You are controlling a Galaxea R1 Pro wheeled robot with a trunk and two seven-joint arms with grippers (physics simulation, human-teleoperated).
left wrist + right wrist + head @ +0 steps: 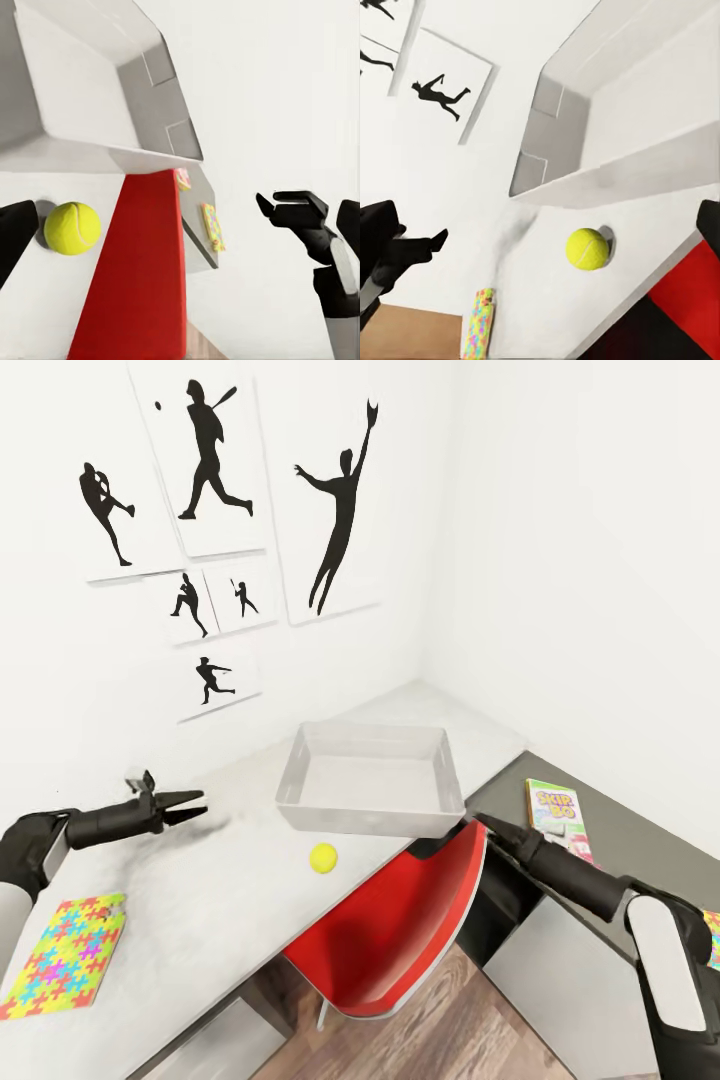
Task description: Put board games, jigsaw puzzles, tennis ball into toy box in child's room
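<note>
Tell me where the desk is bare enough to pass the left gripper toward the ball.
Bare top runs from the left gripper to the tennis ball, between the toy box and the jigsaw puzzle. It is tighter at the box's right corner, where the right gripper and red chair crowd in.

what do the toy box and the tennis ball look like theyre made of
Toy box: looks like smooth moulded plastic, light grey, matte, with thin flared walls and rounded corners. Tennis ball: yellow-green, evenly dull surface, probably felt; no fuzz is resolvable in these renders.
</note>
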